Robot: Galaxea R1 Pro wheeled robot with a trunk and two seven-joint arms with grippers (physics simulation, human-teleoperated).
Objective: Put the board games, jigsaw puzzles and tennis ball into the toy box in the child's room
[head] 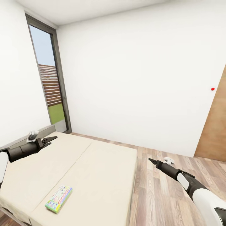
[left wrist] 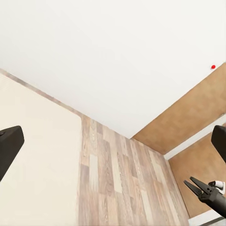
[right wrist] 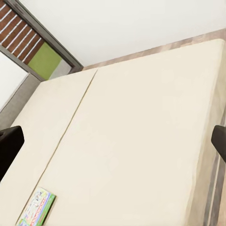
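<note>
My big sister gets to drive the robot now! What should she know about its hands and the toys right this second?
Left gripper: looks open, empty, held over the bed near the headboard.
Right gripper: looks open, empty, over the wooden floor beside the bed.
One board game, a flat colourful box, lies near the bed's front corner, closer to the left arm; neither gripper is touching it.
The table and the toy box are out of sight from here, so progress there can't be judged.
Left to do: pick up this game and carry it to the toy box, then check for the other toys.
</note>
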